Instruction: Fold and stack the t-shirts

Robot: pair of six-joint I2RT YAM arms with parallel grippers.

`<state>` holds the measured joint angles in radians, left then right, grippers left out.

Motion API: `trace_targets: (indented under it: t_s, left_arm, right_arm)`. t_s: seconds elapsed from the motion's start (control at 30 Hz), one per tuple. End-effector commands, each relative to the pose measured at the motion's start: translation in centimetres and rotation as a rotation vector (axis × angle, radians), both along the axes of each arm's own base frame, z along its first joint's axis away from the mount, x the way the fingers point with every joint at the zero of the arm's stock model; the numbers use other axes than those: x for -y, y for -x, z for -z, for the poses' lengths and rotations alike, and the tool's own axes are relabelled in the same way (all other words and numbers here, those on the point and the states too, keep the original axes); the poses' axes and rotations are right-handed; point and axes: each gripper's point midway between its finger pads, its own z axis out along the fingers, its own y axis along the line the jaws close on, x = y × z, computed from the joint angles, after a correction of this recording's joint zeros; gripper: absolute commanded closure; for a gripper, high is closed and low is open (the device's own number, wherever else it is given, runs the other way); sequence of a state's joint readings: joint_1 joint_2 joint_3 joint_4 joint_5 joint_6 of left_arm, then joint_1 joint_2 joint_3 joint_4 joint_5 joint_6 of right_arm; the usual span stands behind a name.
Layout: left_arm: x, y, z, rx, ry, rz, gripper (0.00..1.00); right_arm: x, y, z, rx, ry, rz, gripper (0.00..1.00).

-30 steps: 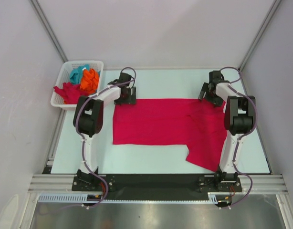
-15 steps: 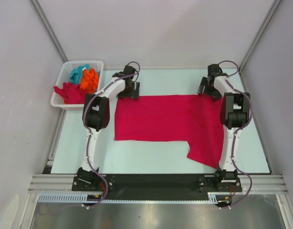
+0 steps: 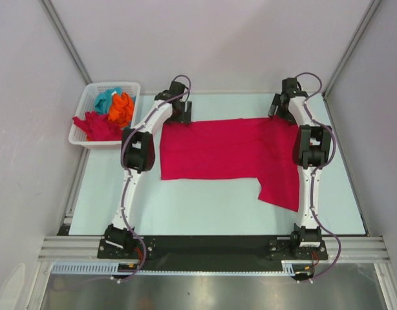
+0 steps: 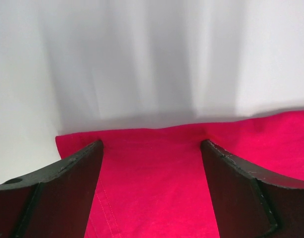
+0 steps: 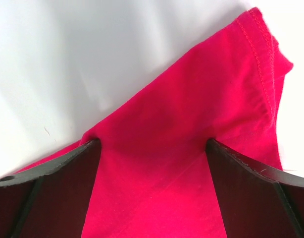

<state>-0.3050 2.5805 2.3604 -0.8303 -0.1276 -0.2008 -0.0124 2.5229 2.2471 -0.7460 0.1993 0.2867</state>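
The pale table is covered across its far half by a crimson t-shirt, spread flat; other t-shirts are heaped in the white basket at far left; the left gripper and right gripper are set on the crimson t-shirt's far corners, fingers apart.

Setting: robotics lab, enclosed test cell. What tells you so:
- left arm and right arm, white, bolted to a black base plate at 6 o'clock
- pale tabletop walled by plain white panels
- aluminium extrusion posts at 11 o'clock and 1 o'clock
- aluminium rail, slotted cable duct and brushed metal sheet along your near edge
- purple cables looping along both arms
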Motion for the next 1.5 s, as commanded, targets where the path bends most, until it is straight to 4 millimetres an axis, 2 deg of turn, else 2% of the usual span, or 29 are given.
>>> trace_targets:
  t_s: [0.0,0.2,0.3,0.4,0.43,0.47,0.53,0.57,0.63,0.67,0.7,0.73,0.77,0.8,0.83,0.87,0.9,0.93,0.97,1.0,1.03,1.07,1.1,1.13,1.17,1.2,1.23,1.43,1.47]
  left_arm:
    - [-1.8,-3.6,0.2,0.092,0.006,-0.063,0.14]
    - [-1.9,-5.8,-1.1,0.159,0.073,-0.076,0.13]
    - [-2.9,-6.8,-2.0,0.195,0.091,-0.096,0.14]
    - [-2.6,-7.2,-4.2,0.237,0.114,-0.070,0.14]
    - [-2.4,-7.0,-6.1,0.262,0.124,-0.057,0.14]
    - [-2.1,-7.0,-7.9,0.291,0.129,-0.037,0.14]
    - [-2.1,-6.8,-10.9,0.347,0.124,-0.025,0.13]
    - [-2.2,-6.4,-15.8,0.422,0.131,-0.014,0.12]
    - [-2.3,-5.0,-19.2,0.462,0.137,-0.009,0.12]
    - [-2.3,-3.5,-23.6,0.525,0.164,-0.005,0.12]
    - [-2.3,-2.5,-25.7,0.561,0.179,0.001,0.12]
    - [-2.3,-0.9,-23.9,0.513,0.173,0.003,0.11]
    - [-1.8,0.4,-24.2,0.511,0.190,0.001,0.12]
    - [-1.8,2.7,-29.0,0.610,0.232,0.006,0.11]
    - [-1.6,4.1,-28.9,0.610,0.246,0.006,0.11]
    - [-1.3,6.7,-25.0,0.537,0.232,-0.020,0.11]
    - [-1.5,8.9,-28.1,0.623,0.272,-0.028,0.10]
    - [-1.9,11.4,-23.8,0.549,0.257,-0.046,0.10]
    - [-2.1,12.9,-23.0,0.534,0.307,-0.117,0.11]
    - [-3.0,14.9,-24.8,0.595,0.357,-0.163,0.11]
    - [-3.6,17.1,-20.1,0.519,0.353,-0.191,0.12]
    - [-3.8,18.3,-19.2,0.514,0.397,-0.246,0.12]
    - [-4.5,19.2,-18.7,0.533,0.414,-0.287,0.15]
    - [-5.4,21.3,-16.7,0.511,0.439,-0.355,0.16]
    - [-5.9,22.1,-16.1,0.512,0.450,-0.389,0.17]
    - [-6.7,22.8,-15.4,0.517,0.448,-0.436,0.18]
    - [-7.0,23.9,-13.8,0.494,0.476,-0.487,0.20]
    - [-5.7,23.7,-9.6,0.364,0.526,-0.562,0.28]
    - [-5.7,23.8,-7.9,0.313,0.496,-0.582,0.29]
  right_arm:
    - [0.5,-2.0,3.3,0.029,-0.057,0.009,0.07]
    - [1.5,-3.5,2.6,0.099,-0.089,0.047,0.07]
    - [1.3,-4.2,2.1,0.131,-0.120,0.037,0.07]
    - [0.3,-4.7,-0.5,0.166,-0.152,-0.016,0.07]
    - [0.0,-4.6,-1.6,0.176,-0.153,-0.034,0.07]
    - [-0.2,-4.9,-5.4,0.233,-0.151,-0.056,0.07]
    - [-1.0,-4.5,-9.2,0.281,-0.160,-0.106,0.07]
    - [-1.0,-3.9,-14.9,0.367,-0.146,-0.115,0.06]
    - [-1.3,-2.6,-20.0,0.451,-0.138,-0.124,0.03]
    - [-1.5,-1.0,-19.3,0.426,-0.146,-0.120,0.00]
    - [-1.8,0.6,-25.4,0.553,-0.139,-0.129,0.00]
    - [-1.9,1.8,-26.7,0.579,-0.148,-0.121,0.00]
    - [-1.9,3.5,-24.7,0.530,-0.150,-0.108,0.00]
    - [-1.7,5.0,-25.9,0.550,-0.146,-0.091,0.00]
    - [-1.9,7.4,-28.2,0.591,-0.166,-0.071,0.00]
    - [-1.6,9.2,-28.3,0.590,-0.163,-0.041,0.00]
    - [-1.3,11.4,-24.3,0.502,-0.172,0.006,0.00]
    - [-1.2,14.1,-26.1,0.547,-0.181,0.024,0.00]
    - [-1.3,15.5,-25.2,0.543,-0.214,0.059,0.00]
    - [-1.1,17.8,-20.7,0.461,-0.233,0.102,0.00]
    - [-1.2,19.7,-22.1,0.514,-0.254,0.108,0.00]
    - [-1.4,20.9,-21.0,0.503,-0.283,0.128,0.00]
    - [-1.2,22.7,-18.6,0.458,-0.284,0.157,0.00]
    - [-1.2,23.9,-17.6,0.444,-0.286,0.170,0.00]
    - [-0.9,25.1,-18.2,0.480,-0.280,0.199,0.00]
    - [-0.9,26.7,-15.8,0.425,-0.277,0.221,0.00]
    - [-0.9,27.3,-15.1,0.417,-0.275,0.230,0.00]
    - [0.8,31.0,-10.8,0.343,-0.257,0.355,0.00]
    - [1.0,31.5,-9.9,0.324,-0.267,0.376,0.00]
